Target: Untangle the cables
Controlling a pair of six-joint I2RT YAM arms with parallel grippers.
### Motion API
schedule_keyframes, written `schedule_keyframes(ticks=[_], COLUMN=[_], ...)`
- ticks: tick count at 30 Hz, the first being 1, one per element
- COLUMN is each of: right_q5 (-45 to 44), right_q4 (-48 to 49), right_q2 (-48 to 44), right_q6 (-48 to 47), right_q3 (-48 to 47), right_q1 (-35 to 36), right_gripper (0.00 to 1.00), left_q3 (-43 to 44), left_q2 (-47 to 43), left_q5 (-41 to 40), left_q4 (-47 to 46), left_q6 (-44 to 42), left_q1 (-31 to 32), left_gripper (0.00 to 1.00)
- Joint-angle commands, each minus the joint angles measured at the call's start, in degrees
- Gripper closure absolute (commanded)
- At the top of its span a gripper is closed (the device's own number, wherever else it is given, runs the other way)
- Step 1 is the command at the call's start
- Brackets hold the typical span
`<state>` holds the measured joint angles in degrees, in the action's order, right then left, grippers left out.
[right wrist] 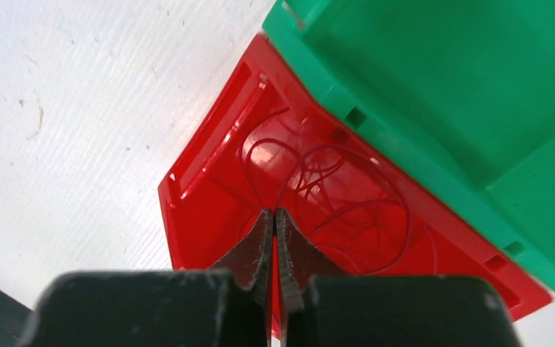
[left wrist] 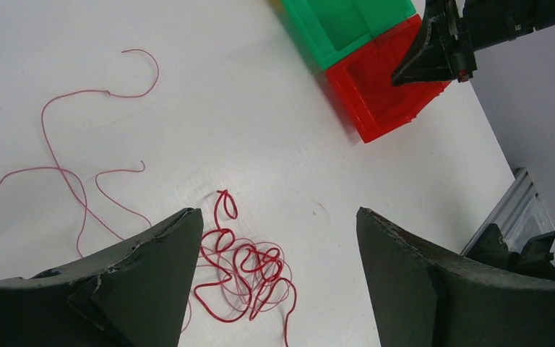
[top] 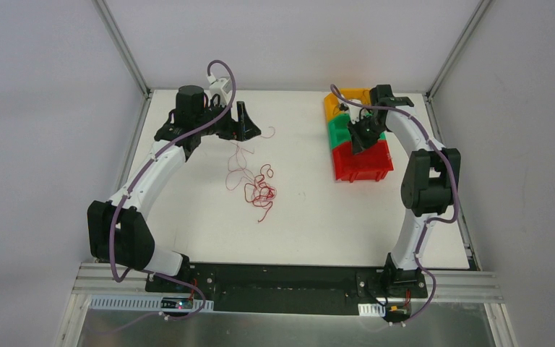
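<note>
A tangle of red cables [top: 261, 191] lies on the white table [top: 311, 224], with thinner loose red cables [top: 238, 165] just beyond it. My left gripper [top: 246, 124] is open and empty, above the table behind the cables. In the left wrist view the tangle [left wrist: 249, 273] lies between and below its fingers [left wrist: 144, 278], and the loose cables [left wrist: 69, 173] are to the left. My right gripper [right wrist: 272, 214] is over the red bin [right wrist: 209, 181], jaws shut. A thin red cable [right wrist: 289, 173] runs from its tips into the bin, where several coiled red cables [right wrist: 361, 217] lie.
Three bins stand in a row at the back right: yellow [top: 352, 96], green [top: 343, 129], red [top: 365, 165]. The green bin [right wrist: 441, 87] looks empty. A metal frame borders the table. The right arm's elbow [top: 426, 177] stands right of the bins.
</note>
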<state>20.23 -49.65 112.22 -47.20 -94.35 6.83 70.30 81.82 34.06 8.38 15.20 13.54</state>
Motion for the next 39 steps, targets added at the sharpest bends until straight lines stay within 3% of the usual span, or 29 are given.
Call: schedule_keyframes(ticks=[1,5,9,14,18,22,25,32,39], right_q5=[-0.4,0.0,-0.8,2.9,10.2,13.6,13.3,7.0,-0.3], right_q4=[-3.8,-3.8,-2.8,-4.5,-6.1,-4.8,1.1,18.5,25.5], right_q2=[-4.8,-3.9,-1.5,-3.3,-9.3,-12.1,-10.3,1.2,10.9], right_q6=[0.3,2.1,4.6,6.1,7.7,12.3,20.6,45.1,49.6], right_q3=[2.8,3.2,0.1,-4.7,-3.9,-2.5,-2.9,-8.5,-11.5], right_q1=[-0.5,-0.4,-0.4,-0.9,-0.1,5.8,12.0,23.9,31.7], right_gripper=[1.0,1.0,1.0,0.68,0.45,0.33,0.3,0.35,0.34], left_q3=[-1.1,-2.3,-0.5,0.8,-1.7,-2.2,-0.5,-0.3,-1.3], left_q2=[-3.5,-3.3,-0.9,2.8,6.3,11.6,16.7,23.3,25.8], left_q5=[-0.2,-0.1,-1.8,-1.3,-0.3,-0.8,-0.9,1.3,4.1], left_q4=[0.4,2.5,11.5,22.8,26.0,26.2,26.2,26.1,26.0], left_q6=[-1.6,-3.9,-8.8,-16.4,-18.9,-17.5,-15.6,-11.5,-10.5], left_q1=[-1.0,-1.1,-1.1,-1.1,-1.1,-1.5,-1.6,-6.8,-8.8], left_gripper=[0.2,0.2,0.17,0.16,0.19,0.26,0.32,0.6,0.67])
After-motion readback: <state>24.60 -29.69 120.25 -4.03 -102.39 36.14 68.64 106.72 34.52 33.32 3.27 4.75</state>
